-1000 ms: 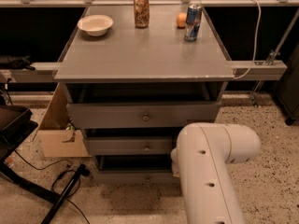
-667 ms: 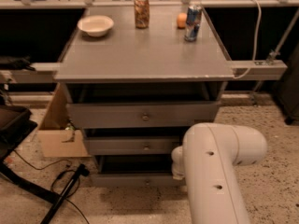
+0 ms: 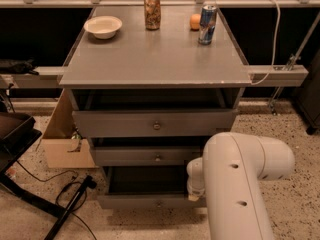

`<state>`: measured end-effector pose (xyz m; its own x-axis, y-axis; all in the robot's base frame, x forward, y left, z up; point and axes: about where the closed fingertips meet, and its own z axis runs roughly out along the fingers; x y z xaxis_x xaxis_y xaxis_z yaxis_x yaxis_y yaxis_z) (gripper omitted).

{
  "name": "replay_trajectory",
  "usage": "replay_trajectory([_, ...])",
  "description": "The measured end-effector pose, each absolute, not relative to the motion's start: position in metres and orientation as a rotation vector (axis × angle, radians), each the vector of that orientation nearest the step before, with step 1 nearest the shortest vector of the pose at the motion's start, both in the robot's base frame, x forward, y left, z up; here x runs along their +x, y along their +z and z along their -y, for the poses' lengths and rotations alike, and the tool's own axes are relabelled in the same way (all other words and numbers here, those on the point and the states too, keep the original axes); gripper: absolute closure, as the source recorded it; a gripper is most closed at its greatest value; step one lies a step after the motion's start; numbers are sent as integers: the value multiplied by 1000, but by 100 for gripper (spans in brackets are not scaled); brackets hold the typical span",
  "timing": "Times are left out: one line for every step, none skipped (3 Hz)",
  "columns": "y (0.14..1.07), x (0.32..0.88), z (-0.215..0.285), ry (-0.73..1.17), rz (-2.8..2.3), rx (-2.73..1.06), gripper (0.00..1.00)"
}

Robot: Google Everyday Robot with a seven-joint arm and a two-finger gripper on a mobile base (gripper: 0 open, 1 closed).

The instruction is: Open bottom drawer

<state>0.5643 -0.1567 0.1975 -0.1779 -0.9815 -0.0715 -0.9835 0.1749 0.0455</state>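
Grey and slim, the bottom drawer [image 3: 145,202] lay lowest in the cabinet [image 3: 150,64], partly out, dark inside showing. The gripper [image 3: 193,195] sat at its right end just left of the white arm [image 3: 240,184] — open or closed, I could not tell. Seemingly mid-pull; next, a straight outward draw.

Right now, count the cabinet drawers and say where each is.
3, stacked under the tabletop: top drawer, middle drawer, and the bottom drawer, pulled out furthest. The arm covers the lower two's right ends; the gripper is just left of it.
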Motion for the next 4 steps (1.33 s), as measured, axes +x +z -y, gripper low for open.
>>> replay_trajectory([199,564,157,126,-2388,-1997,100])
replay_trajectory([200,540,162,201,-2412,-2017,100])
replay_trajectory([200,543,161,201,-2412,-2017,100])
replay_trajectory([200,543,161,201,-2412,-2017,79])
